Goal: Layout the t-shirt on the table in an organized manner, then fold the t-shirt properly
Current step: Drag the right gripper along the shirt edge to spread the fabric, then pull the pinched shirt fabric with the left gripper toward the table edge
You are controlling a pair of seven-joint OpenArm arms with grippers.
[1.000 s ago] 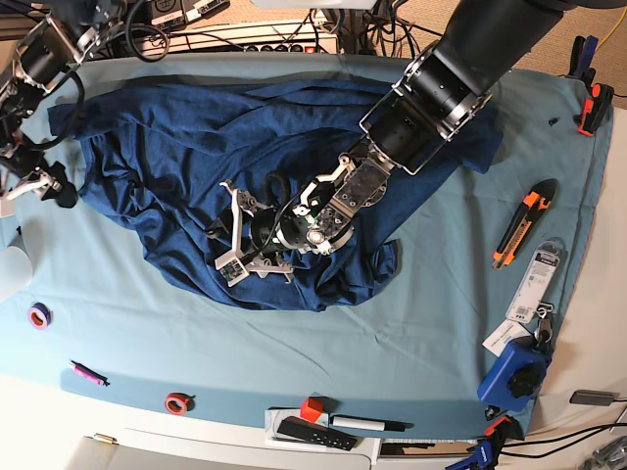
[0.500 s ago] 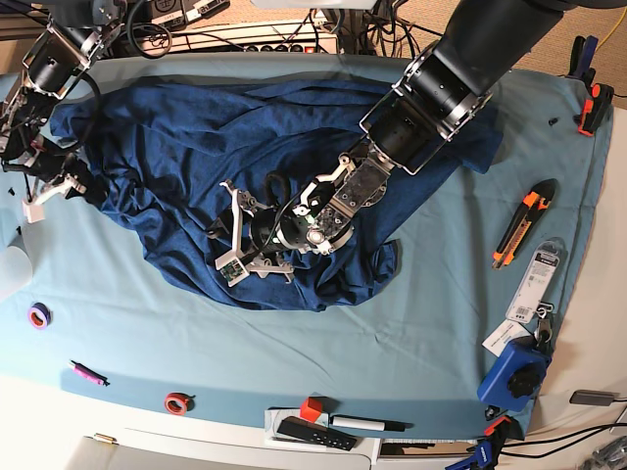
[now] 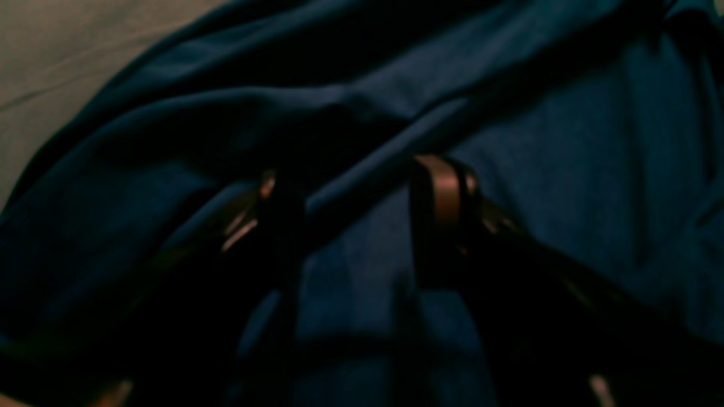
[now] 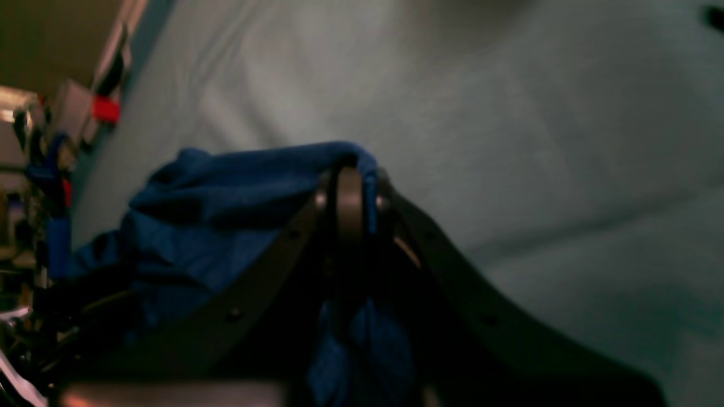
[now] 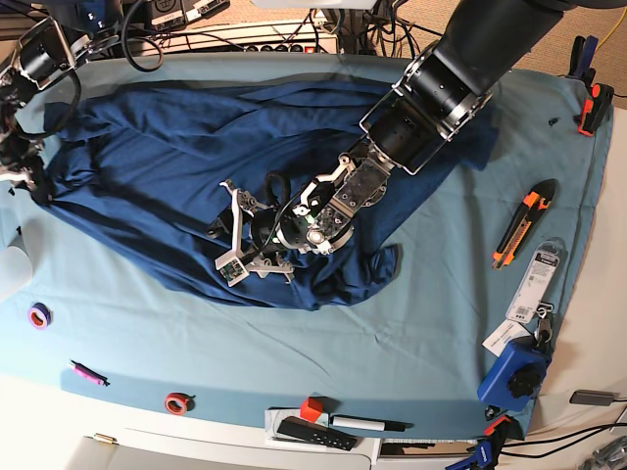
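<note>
The dark navy t-shirt (image 5: 157, 166) lies wrinkled across the far left and middle of the table (image 5: 411, 333). In the base view my left gripper (image 5: 240, 245) hovers above the shirt's near middle. Its fingers (image 3: 441, 192) stand open over the t-shirt (image 3: 565, 141), with a raised fold running between them. At the table's left edge my right gripper (image 5: 29, 184) is shut on the shirt's left border. In the right wrist view the right gripper (image 4: 350, 198) pinches a bunch of the blue t-shirt (image 4: 226, 186) above the teal table (image 4: 537, 141).
An orange and black utility knife (image 5: 521, 223), a packaged item (image 5: 539, 279) and a blue tool (image 5: 514, 377) lie along the right side. Tape rolls (image 5: 39, 315) (image 5: 177, 402), a pink marker (image 5: 88, 373), a red cube (image 5: 312, 408) and a remote (image 5: 313, 433) line the near edge.
My right gripper has shut on the shirt's left edge and drawn it outward to the left, stretching that side flatter. The left arm has stayed put.
</note>
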